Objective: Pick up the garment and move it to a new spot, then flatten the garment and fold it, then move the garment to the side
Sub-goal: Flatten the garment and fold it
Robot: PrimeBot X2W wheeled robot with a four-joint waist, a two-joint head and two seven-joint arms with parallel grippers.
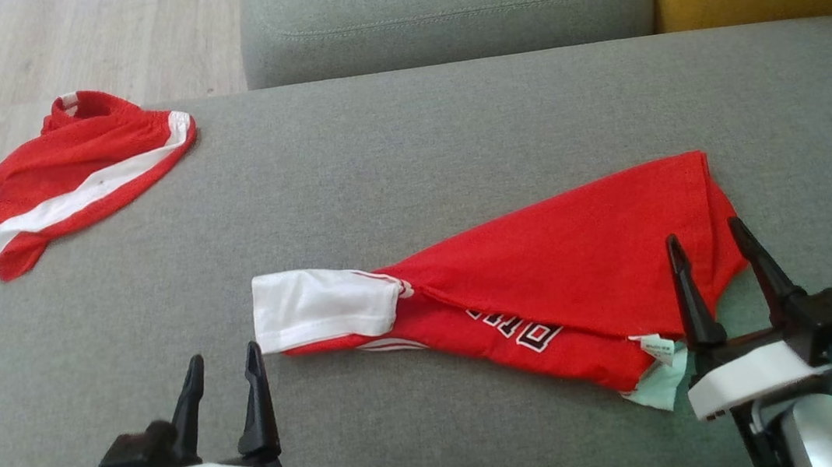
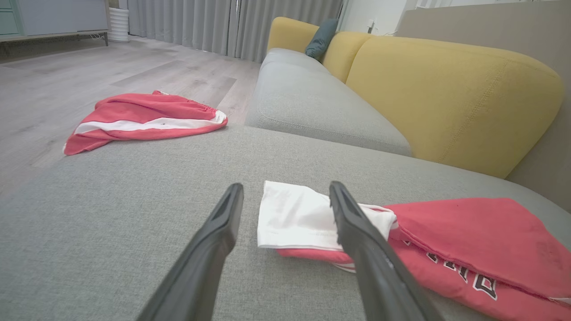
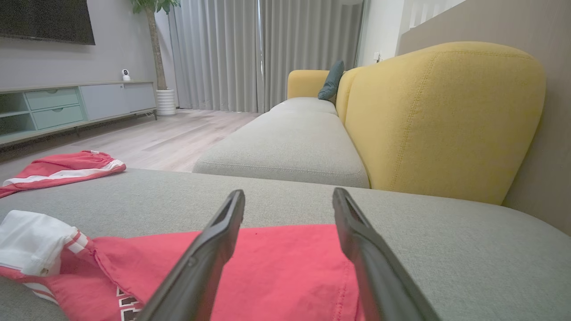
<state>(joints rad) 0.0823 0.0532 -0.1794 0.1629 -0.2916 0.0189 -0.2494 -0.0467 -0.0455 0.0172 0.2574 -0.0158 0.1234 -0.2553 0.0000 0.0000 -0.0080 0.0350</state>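
between both sets of fingers, the garment (image 1: 560, 264) lies crumpled on the grey cushion (image 1: 406, 148); left gripper (image 1: 224, 352) and right gripper (image 1: 702, 230) gape wide, holding nothing, right fingertips above its red edge.

Left end effector (image 2: 285, 186) splayed, garment (image 2: 468, 236) just ahead, grey sofa (image 2: 111, 214)

Garment (image 1: 566, 248): one red mesh jersey. It lies loosely folded over itself on the grey sofa cushion (image 1: 374, 136), right of centre, with its long axis slanting. White sleeve (image 1: 318, 306) at the left end. Black-and-white block lettering (image 1: 521, 331) half covered by a red flap. Small white label (image 1: 658, 347) near the lower right corner.
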